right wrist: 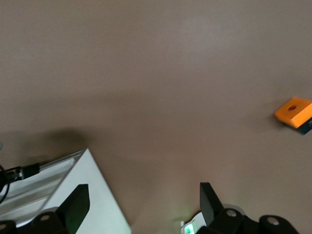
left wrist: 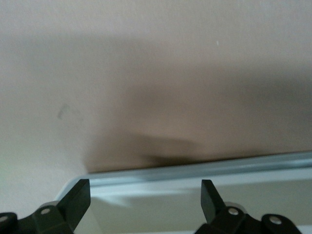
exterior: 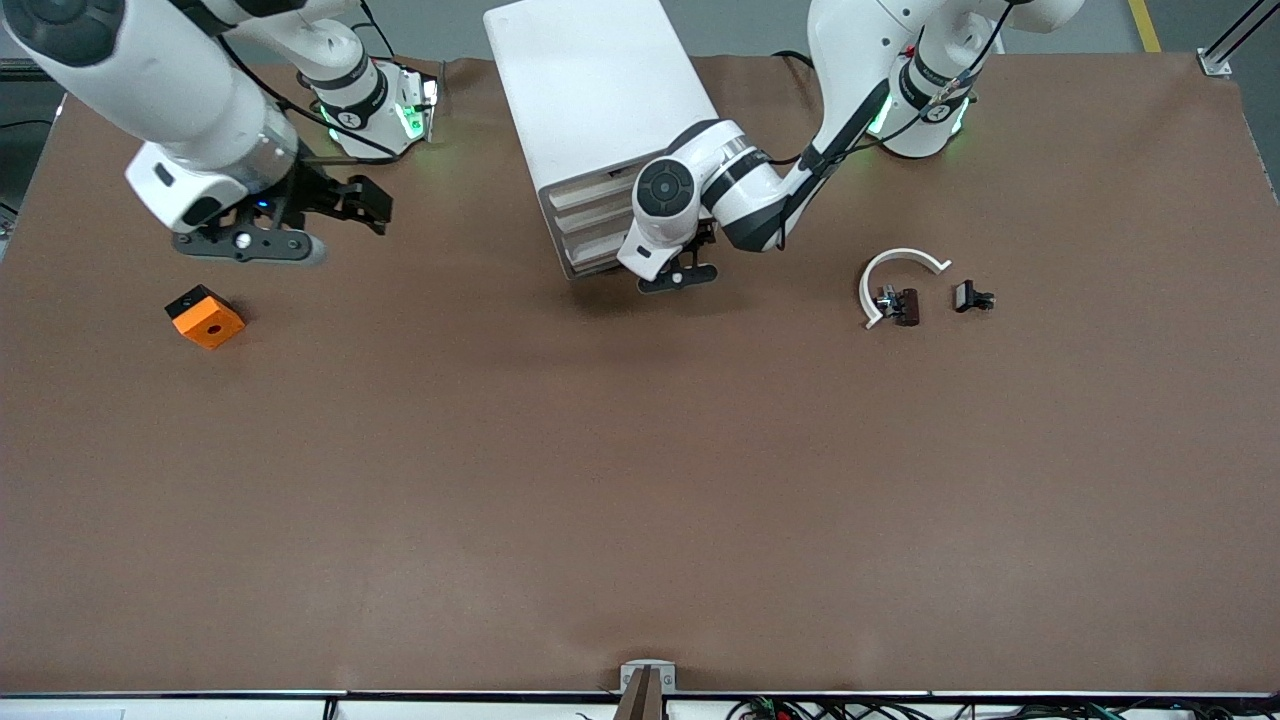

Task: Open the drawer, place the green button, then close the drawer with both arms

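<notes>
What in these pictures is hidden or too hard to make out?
- Button: not seen in any view.
- Cabinet drawer fronts: front view, partly covered by the left arm, whose open left gripper sits at them.
- Left wrist view: only a blurred cream surface and pale edge.
- Small black clips: front view, too small for detail.

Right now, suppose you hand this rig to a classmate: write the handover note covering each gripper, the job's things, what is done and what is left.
Left gripper: open, empty, at the cabinet's cream drawer fronts, low on the stack.
Right gripper: open, empty, in the air above the table near the orange cube; that arm is moving.
Drawers: all look shut.
Button: not visible in any view.
Black clips with white band lie toward the left arm's end.
Done: drawer closed, button presumably inside.
Left: only to draw the arms away.
</notes>
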{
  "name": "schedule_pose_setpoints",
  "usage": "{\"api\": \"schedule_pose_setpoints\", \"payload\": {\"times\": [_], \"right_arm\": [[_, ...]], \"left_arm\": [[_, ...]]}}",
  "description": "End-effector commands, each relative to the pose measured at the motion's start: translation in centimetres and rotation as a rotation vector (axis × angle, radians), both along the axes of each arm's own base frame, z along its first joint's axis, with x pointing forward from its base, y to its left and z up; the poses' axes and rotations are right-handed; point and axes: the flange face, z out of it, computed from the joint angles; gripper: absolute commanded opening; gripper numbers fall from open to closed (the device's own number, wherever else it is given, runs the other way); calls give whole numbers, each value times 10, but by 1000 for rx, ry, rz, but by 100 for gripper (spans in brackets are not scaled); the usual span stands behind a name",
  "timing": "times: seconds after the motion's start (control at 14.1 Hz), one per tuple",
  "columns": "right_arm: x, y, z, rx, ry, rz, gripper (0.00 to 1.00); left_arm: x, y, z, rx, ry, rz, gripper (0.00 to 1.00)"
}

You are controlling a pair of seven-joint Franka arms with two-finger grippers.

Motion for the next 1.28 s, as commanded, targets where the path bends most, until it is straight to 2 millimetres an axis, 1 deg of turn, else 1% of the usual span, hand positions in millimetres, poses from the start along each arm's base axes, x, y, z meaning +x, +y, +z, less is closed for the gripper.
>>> {"api": "schedule_pose_setpoints", "payload": {"times": [0.0, 0.14, 0.28, 0.42, 0.5, 0.57, 0.71, 0.78, 0.85, 1.06, 1.13, 1.2], "right_arm": [[-20, -37, 2, 7, -67, 50, 100], [-17, -65, 7, 16, -83, 65, 100], [-11, -100, 9, 23, -86, 95, 100], [-8, -127, 12, 26, -99, 98, 100], [-7, -138, 14, 27, -106, 95, 100], [-6, -148, 15, 27, -109, 87, 100], [-3, -171, 23, 28, -128, 69, 100], [-2, -179, 28, 27, -137, 58, 100], [-2, -181, 34, 24, -145, 54, 100], [4, -185, 49, 20, -174, 38, 100], [7, -188, 53, 19, -182, 32, 100], [8, -188, 56, 19, -188, 30, 100]], "left_arm": [[-13, -4, 3, 17, 7, 15, 100], [-14, -4, 1, 26, 13, 13, 100], [-9, -6, 8, 15, 4, 20, 100], [17, -2, 19, -4, -20, 53, 100], [52, 13, 27, -16, -45, 107, 100], [81, 28, 35, -30, -62, 151, 100], [133, 61, 54, -53, -93, 244, 100], [155, 78, 72, -59, -110, 286, 100], [171, 97, 87, -51, -119, 316, 100], [235, 179, 143, -55, -204, 442, 100], [251, 202, 160, -44, -246, 425, 100], [263, 226, 172, -29, -266, 388, 100]]}}
